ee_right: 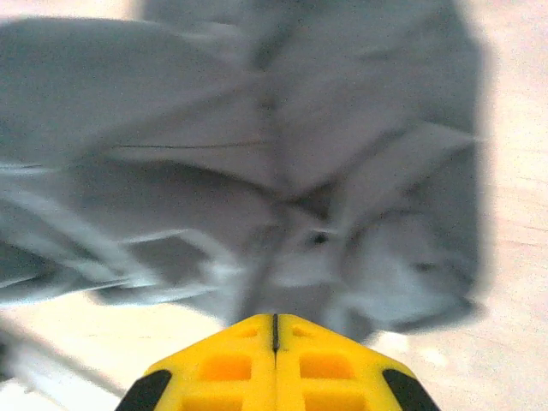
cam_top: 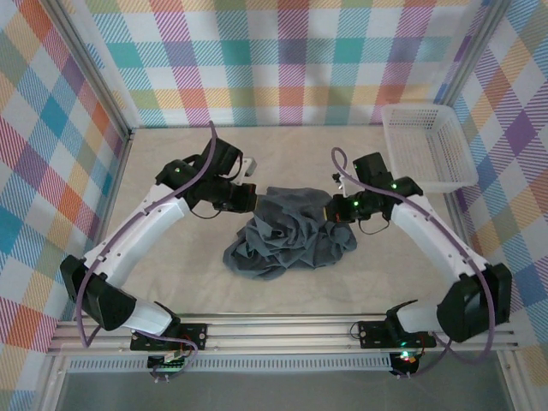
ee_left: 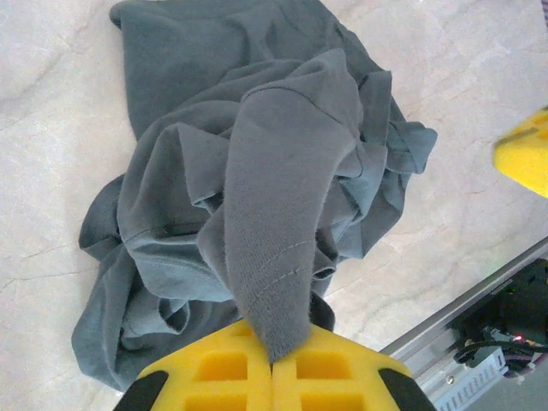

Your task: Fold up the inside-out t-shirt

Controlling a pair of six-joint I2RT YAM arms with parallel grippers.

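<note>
- Nearest, the two arm bases [cam_top: 167, 330] sit bolted at the near edge of the table [cam_top: 171, 265]. Both arms lean in toward the middle, likely so each can work one side of the cloth.
- The left arm [cam_top: 141, 231] runs far and rightward, elbow bent, wrist turned right toward the heap.
- The left gripper [cam_top: 248, 197] has its yellow fingers [ee_left: 223, 372] closed on a long fold of the t-shirt. The fold rises from the heap into the pinch, apparently to lift an edge and open the bundle.
- The t-shirt [cam_top: 287, 231] lies crumpled in the middle of the table, between the two grippers, not spread and not yet folded.
- The right gripper [cam_top: 332, 208] is at the heap's right edge with its fingers [ee_right: 223, 360] pressed together. The blurred wrist view leaves it unclear whether cloth is caught.
- The right arm [cam_top: 437, 235] mirrors the left, reaching far and leftward.
- The white basket [cam_top: 396, 150] stands in the far right corner, well apart from the shirt.
</note>
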